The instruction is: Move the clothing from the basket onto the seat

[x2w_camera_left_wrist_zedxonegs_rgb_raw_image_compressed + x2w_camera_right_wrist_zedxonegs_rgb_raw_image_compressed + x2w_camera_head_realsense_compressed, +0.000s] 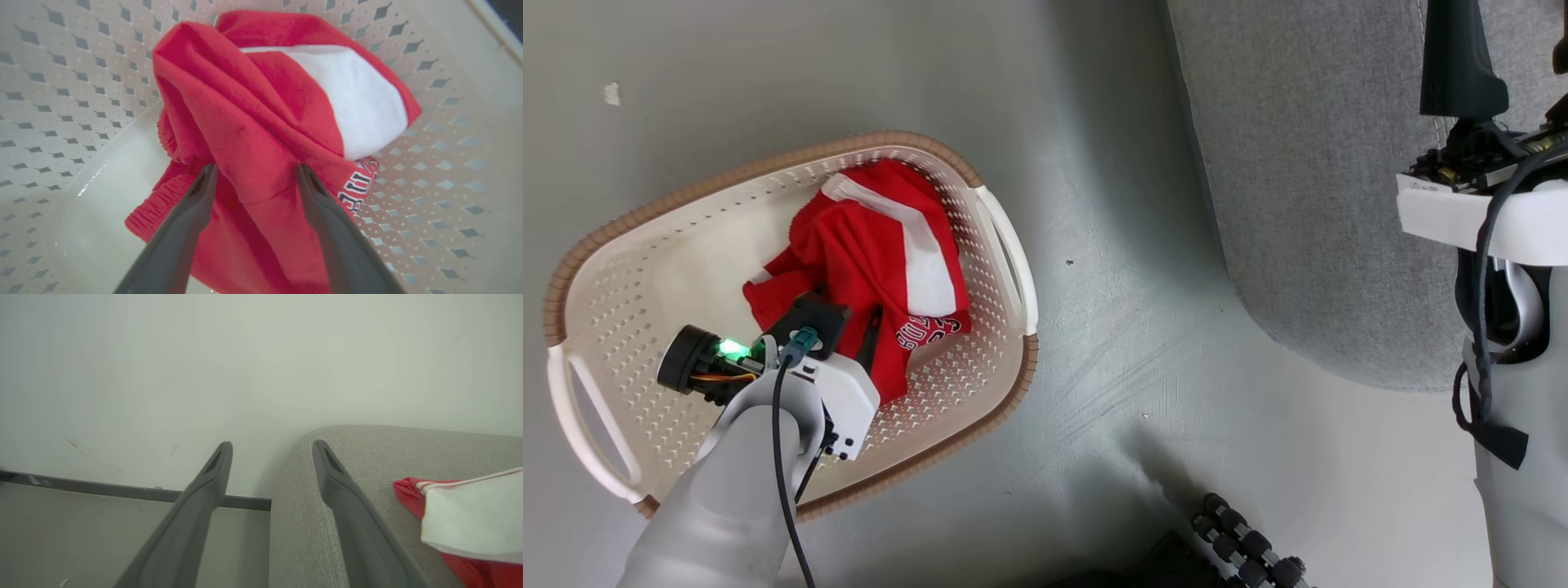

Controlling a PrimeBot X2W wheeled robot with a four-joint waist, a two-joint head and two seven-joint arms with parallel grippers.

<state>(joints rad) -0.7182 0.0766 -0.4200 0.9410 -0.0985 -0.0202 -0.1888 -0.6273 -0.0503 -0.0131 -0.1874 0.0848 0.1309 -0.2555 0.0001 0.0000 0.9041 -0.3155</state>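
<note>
Crumpled in the cream, brown-rimmed basket (629,327): a red lettered garment (849,245) with a white panel. Lying on the grey seat (1307,163) near its rounded corner: another red-and-white garment (470,514).

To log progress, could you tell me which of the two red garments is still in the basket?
The lettered garment, bunched in the cream basket at the open left gripper; the other garment, with thin white stripes, lies on the grey seat.

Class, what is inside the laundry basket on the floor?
Inside the basket lies a crumpled red garment with a white panel and lettering; the open left gripper reaches in over it. Anything beneath the cloth is covered.
</note>
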